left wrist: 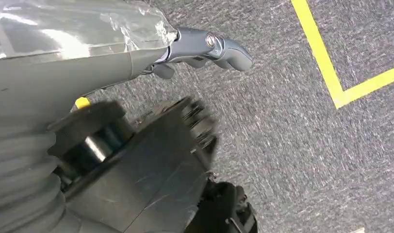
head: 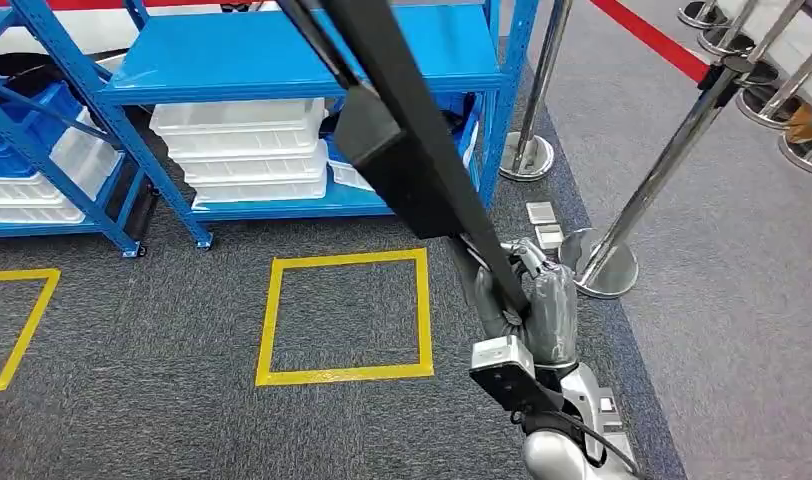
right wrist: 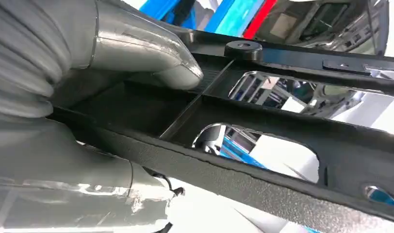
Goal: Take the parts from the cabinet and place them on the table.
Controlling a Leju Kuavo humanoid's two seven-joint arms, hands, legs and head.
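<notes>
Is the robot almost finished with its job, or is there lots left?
About halfway for this piece. Done: a long black part is out of the blue cabinet. In hand: the right hand grips it, while the left hand holds nothing. Left: putting it on a table; I see none here.

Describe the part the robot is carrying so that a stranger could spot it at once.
Start at the blue shelving rack stacked with white trays, then follow the dark diagonal shape crossing in front of it down to the right hand. That is the black part, a long flat frame with cut-out openings, gripped at its lower end. Nothing else nearby is black and elongated.
</notes>
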